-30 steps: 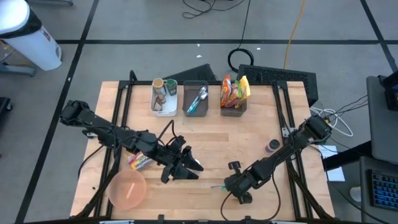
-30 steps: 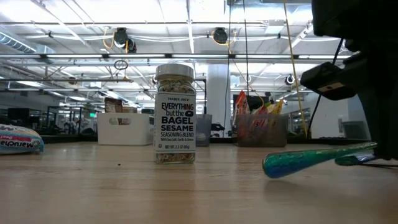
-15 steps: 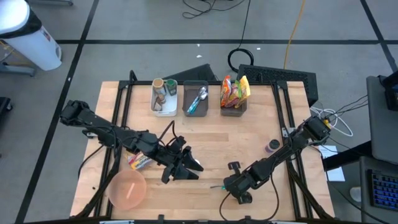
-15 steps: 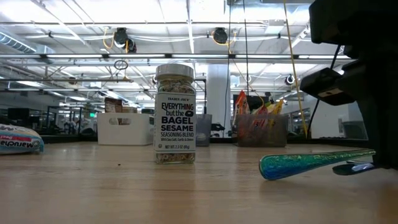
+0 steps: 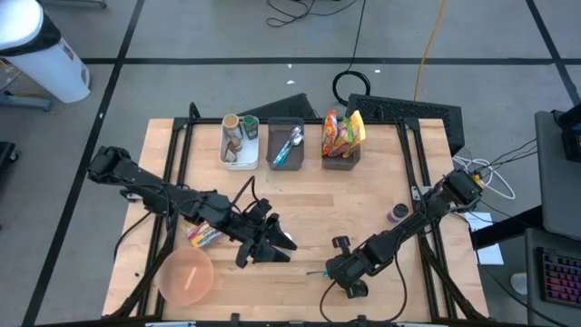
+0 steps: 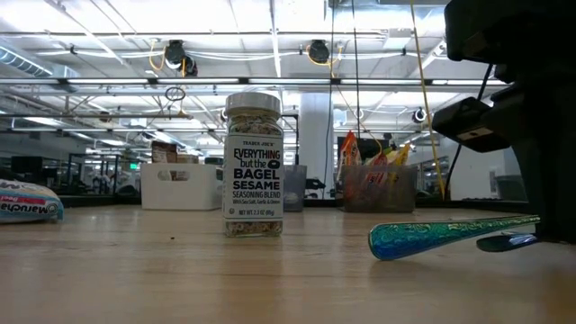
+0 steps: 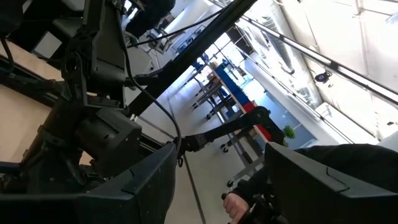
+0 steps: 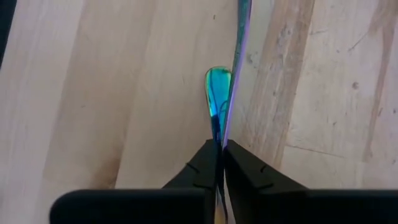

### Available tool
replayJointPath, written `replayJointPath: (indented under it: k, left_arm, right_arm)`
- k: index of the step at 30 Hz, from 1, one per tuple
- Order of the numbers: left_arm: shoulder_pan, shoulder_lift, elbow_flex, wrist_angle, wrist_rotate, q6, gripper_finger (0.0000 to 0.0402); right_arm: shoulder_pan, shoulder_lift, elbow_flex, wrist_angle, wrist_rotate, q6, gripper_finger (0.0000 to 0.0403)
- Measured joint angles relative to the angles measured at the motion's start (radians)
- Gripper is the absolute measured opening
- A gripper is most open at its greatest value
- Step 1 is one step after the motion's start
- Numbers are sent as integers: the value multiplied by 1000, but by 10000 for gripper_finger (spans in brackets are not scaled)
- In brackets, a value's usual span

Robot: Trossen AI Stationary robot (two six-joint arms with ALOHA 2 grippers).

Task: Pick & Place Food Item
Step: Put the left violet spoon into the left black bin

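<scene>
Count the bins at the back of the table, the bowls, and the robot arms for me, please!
Bins: 3, white, grey, and snack-filled
Pink bowl: 1
Robot arms: 2, left arm, right arm
Total: 6

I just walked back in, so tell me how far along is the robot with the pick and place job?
Done: little that shows; the pink bowl at the table's near left looks empty. In hand: the right gripper is shut on a teal utensil, held low over the wood. The left gripper is open and holds nothing. Left: the snack packet beside the bowl and the seasoning jar stand untouched.
</scene>
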Motion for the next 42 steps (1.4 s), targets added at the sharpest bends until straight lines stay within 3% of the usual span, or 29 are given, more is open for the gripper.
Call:
replayJointPath:
  k: [23, 34, 42]
  left_arm:
    - [0, 0, 0, 0, 0, 3, 255]
    - [0, 0, 0, 0, 0, 2, 255]
    - [0, 0, 0, 0, 0, 2, 255]
  right_arm:
    - [0, 0, 0, 0, 0, 1, 9]
    - [-2, 0, 0, 0, 2, 6, 37]
    - [-19, 0, 0, 0, 1, 3, 11]
